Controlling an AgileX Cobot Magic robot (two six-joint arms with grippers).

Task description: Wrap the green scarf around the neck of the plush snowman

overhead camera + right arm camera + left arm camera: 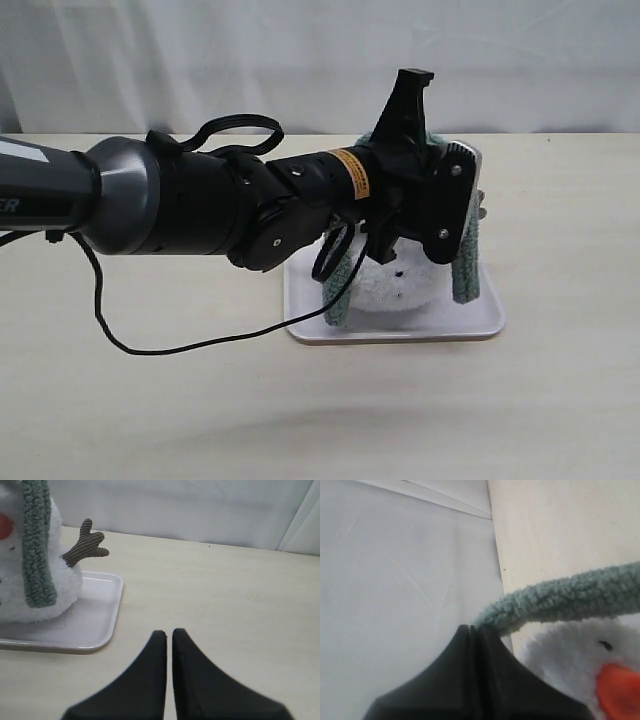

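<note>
From the outside camera, my left arm (200, 205) hides most of the plush snowman (395, 295). I only see its white fluffy belly on a white tray (400, 332) on the desk (150, 400). The green scarf (468, 262) hangs down on both sides of the snowman like two fuzzy ropes.

The left wrist camera shows the face that the outside camera cannot: an orange nose (620, 692) and a black eye (606, 645). Here my left pincer (475, 629) is squeezed tight on nothing, with its tips at the scarf. The scarf runs from the tips across the top of the white head.

The right wrist camera shows a brown stick arm (85, 545) and one scarf end hanging down the snowman's front. My right pincer (169, 632) is almost closed, with a thin crack, and holds nothing. It hangs over bare desk, off to the side of the tray.
</note>
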